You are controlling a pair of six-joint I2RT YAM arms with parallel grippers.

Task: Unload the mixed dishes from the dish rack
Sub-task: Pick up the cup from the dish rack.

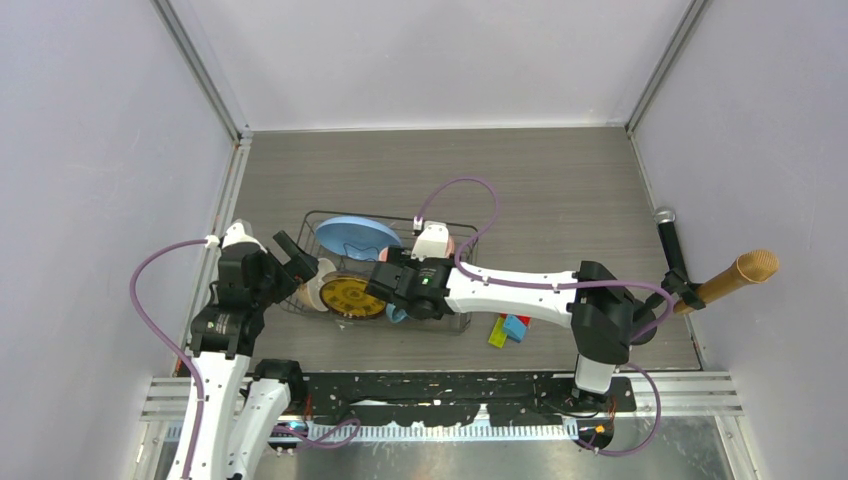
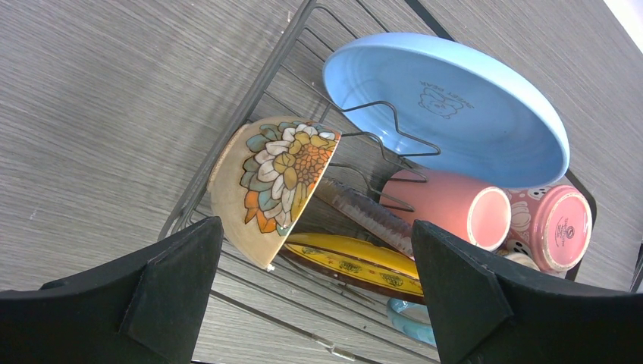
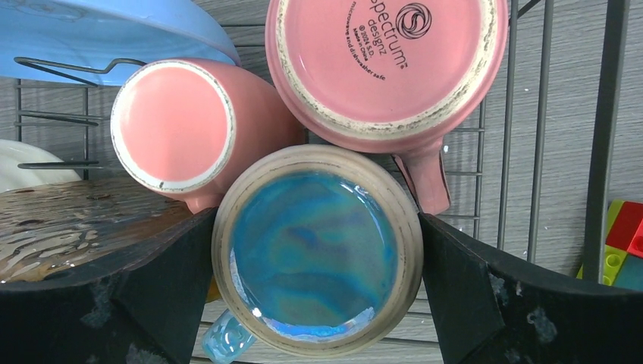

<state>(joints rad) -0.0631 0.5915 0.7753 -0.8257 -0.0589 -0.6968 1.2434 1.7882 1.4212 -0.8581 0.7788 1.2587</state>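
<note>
Now my right end effector (image 3: 317, 235) straddles, open, the upturned blue mug (image 3: 315, 254) in the dish rack (image 3: 611, 114); the left end effector (image 2: 315, 235) hangs open too. I'd close squarely and lift straight, clear of both pink mugs (image 3: 383, 61).

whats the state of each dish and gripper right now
light blue plate: on edge
cream bowl: on its side
yellow plate: tilted, face up
salmon mug: on its side
speckled pink mug: base up
blue mug: base up
left gripper: open, empty
right gripper: flanks blue mug, grip unclear
</note>
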